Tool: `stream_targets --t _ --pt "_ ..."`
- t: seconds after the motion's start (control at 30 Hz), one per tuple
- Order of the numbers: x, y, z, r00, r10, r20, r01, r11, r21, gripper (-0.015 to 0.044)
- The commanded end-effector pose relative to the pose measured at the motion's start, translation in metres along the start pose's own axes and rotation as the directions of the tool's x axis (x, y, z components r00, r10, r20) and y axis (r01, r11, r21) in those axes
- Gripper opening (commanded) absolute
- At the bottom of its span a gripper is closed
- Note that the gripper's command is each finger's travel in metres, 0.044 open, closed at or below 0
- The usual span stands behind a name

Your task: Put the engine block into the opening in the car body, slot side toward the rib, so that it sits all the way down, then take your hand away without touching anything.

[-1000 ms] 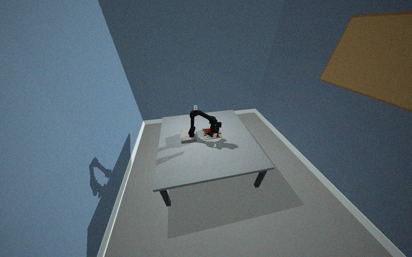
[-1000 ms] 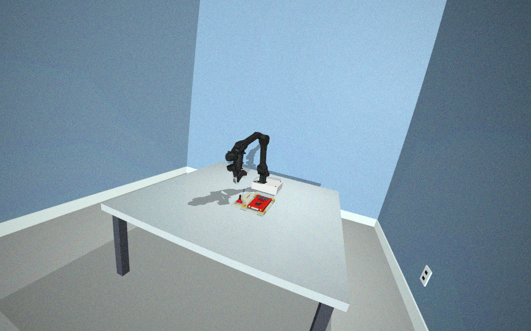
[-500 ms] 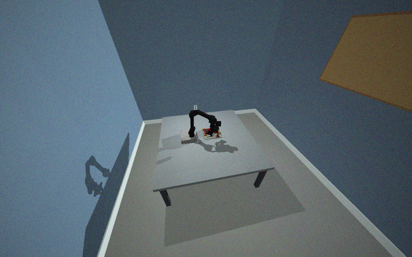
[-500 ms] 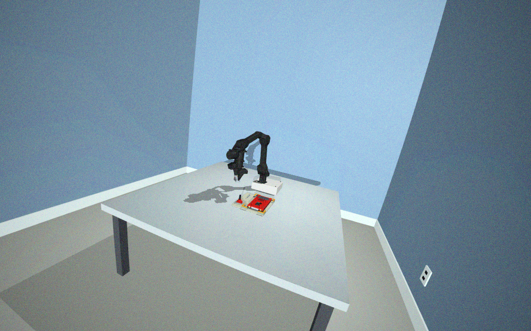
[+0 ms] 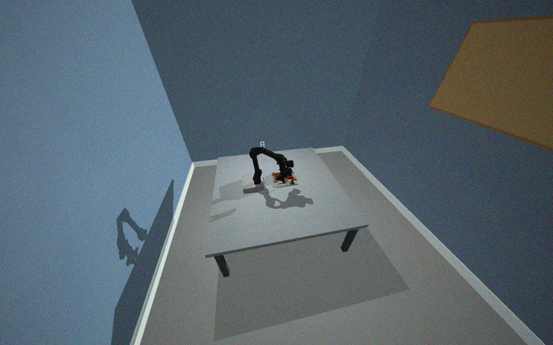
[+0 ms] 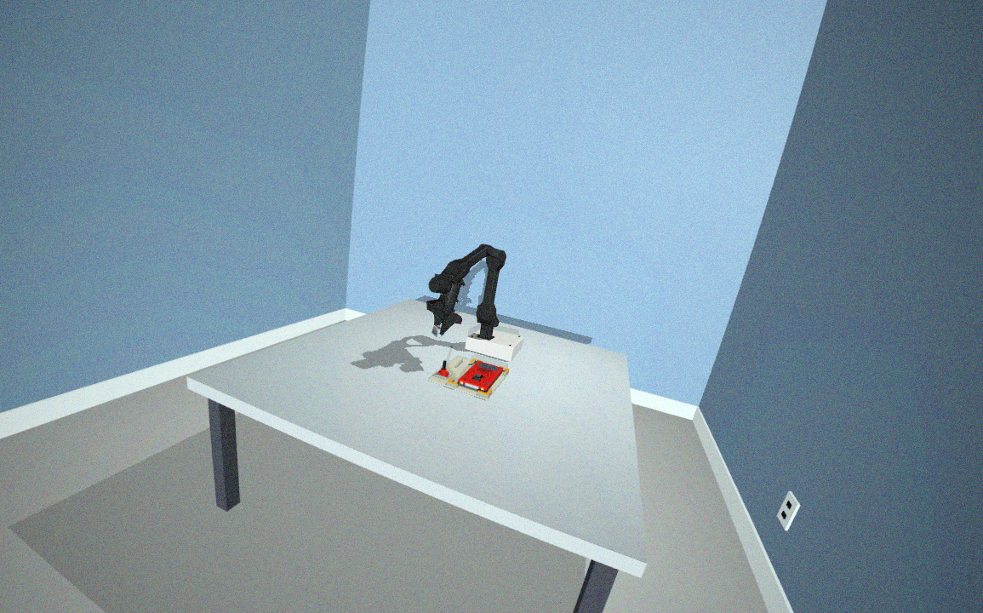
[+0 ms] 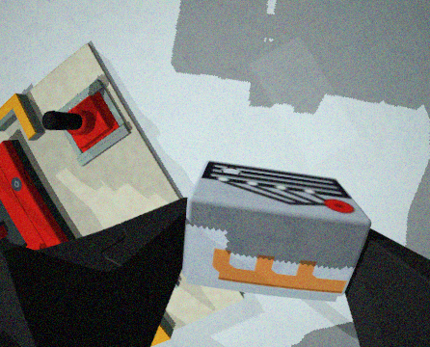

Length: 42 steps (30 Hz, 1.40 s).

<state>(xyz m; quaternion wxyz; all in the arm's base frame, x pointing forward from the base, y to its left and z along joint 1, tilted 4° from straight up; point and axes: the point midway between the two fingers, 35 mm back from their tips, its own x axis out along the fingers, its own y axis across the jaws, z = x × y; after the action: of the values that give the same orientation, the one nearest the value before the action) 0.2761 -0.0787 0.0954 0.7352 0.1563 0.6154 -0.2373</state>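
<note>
My gripper is shut on the engine block, a light grey block. Its top has black stripes and a red disc, and its side facing the wrist camera has an orange comb-like mark. The block hangs well above the table beside the board. The red car body lies on the beige board, left of the gripper in the wrist view. A dark recess shows in the body, partly cut off by the frame and hidden by the left finger. I cannot make out the slot or the rib.
A red square piece with an upright black peg sits in a grey frame on the board. Yellow corner brackets surround the car body. The white arm base stands behind the board on the grey table.
</note>
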Motion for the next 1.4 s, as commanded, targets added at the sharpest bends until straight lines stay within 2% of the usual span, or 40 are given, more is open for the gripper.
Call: stream_targets --t 0.0,0.43,0.73,0.97,1.37 --pt "-0.001 -0.001 -0.005 0.994 -0.003 0.109 0.003 1.0 0.005 0.0" --pt "0.003 0.0 -0.019 0.864 -0.003 0.504 -0.002 1.0 0.01 0.0" --pt "0.004 0.0 -0.02 0.854 -0.003 0.52 -0.003 1.0 0.01 0.0" --pt "0.019 0.001 -0.026 0.785 -0.004 0.619 -0.003 1.0 0.01 0.0" --pt "0.04 0.001 -0.031 0.783 -0.004 0.622 -0.003 1.0 0.01 0.0"
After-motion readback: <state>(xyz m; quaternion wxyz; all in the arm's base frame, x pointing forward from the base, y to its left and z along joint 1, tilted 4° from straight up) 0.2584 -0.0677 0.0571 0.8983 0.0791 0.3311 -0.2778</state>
